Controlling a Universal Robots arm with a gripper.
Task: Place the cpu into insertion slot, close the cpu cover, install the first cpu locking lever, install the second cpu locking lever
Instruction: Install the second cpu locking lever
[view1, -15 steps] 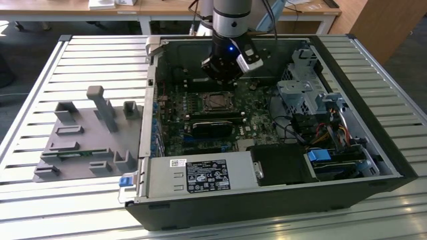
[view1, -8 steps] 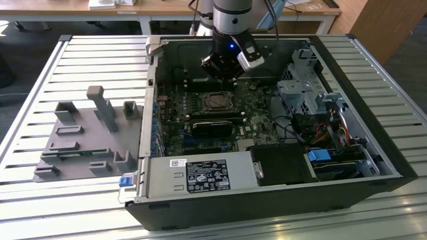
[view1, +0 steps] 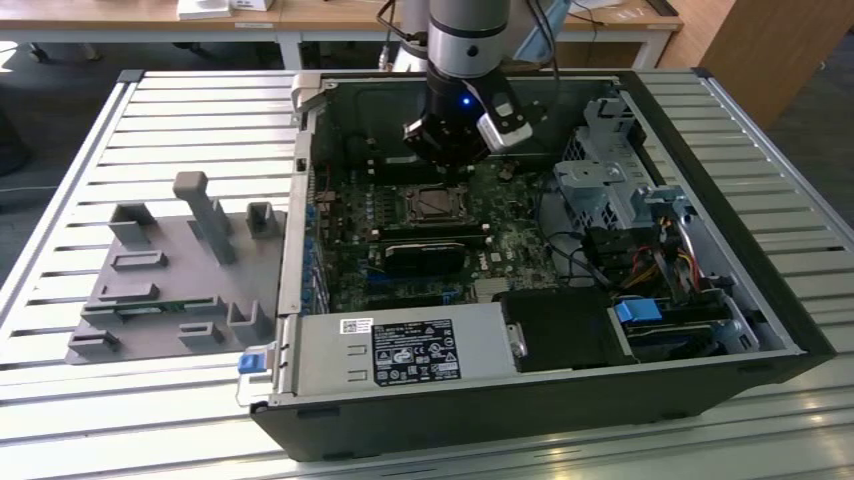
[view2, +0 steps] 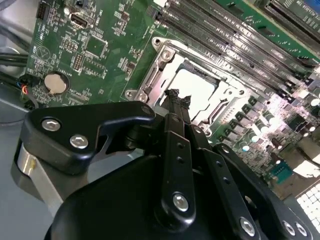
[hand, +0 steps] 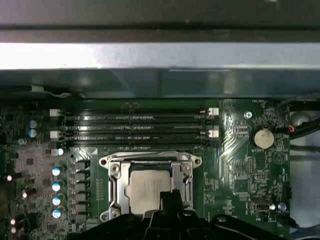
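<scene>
Hovering hand over cpu (seated), cpu cover down.

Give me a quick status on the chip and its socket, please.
Gripper low over the socket, carrying nothing. Chip seated inside, metal cover down around it. Nothing lying across the socket.
</scene>
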